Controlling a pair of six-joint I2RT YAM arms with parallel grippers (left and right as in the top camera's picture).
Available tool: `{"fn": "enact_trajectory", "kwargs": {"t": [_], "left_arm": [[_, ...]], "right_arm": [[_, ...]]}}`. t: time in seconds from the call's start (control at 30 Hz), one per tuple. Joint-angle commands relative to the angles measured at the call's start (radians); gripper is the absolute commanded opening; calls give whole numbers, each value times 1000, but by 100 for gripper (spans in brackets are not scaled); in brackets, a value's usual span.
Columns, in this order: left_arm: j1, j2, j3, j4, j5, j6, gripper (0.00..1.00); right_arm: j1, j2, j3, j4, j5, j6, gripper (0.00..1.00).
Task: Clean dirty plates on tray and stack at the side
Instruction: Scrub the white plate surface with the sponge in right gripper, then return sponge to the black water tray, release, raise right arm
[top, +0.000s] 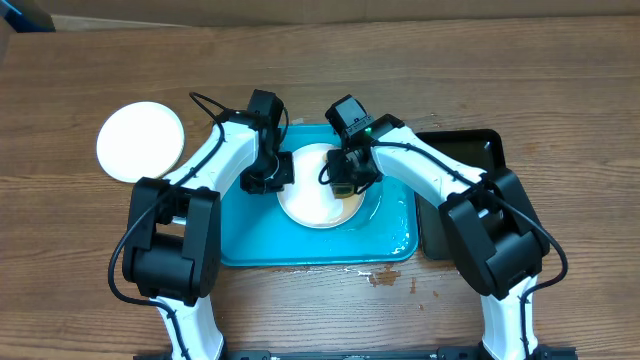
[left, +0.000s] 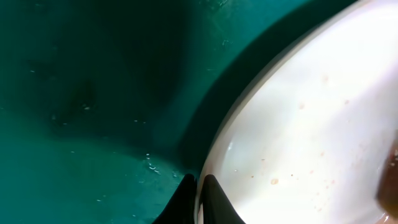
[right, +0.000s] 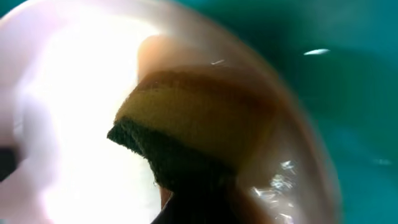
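Observation:
On the turquoise tray (top: 250, 230) lies a white dirty plate (top: 310, 200). My left gripper (top: 274, 182) is shut on its left rim. In the left wrist view the two dark fingers (left: 214, 202) pinch that rim, and small brown specks dot the plate (left: 311, 124) beside the wet tray floor (left: 93, 93). My right gripper (top: 345, 184) is shut on a yellow sponge (right: 193, 115) with a dark green scouring side, pressed onto the plate (right: 68, 106) near its right rim. A second white plate (top: 140, 141) rests on the table at the left, off the tray.
A narrow black tray (top: 470, 180) sits just right of the turquoise one. Brown spill marks (top: 385, 277) stain the wood by the tray's front edge. Water glistens in the tray's right front corner (top: 400, 240).

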Motion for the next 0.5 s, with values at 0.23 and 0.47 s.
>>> {"fn": "enact_trajectory", "kwargs": {"t": [0.23,0.47], "left_arm": [[-10,4,-5,7,24,0,6],[-8,4,-5,8,24,0,8]], "right_arm": [[-32,46,101,-12,-396,-32,4],[-202,-80,263,-224,-325,-84,4]]}}
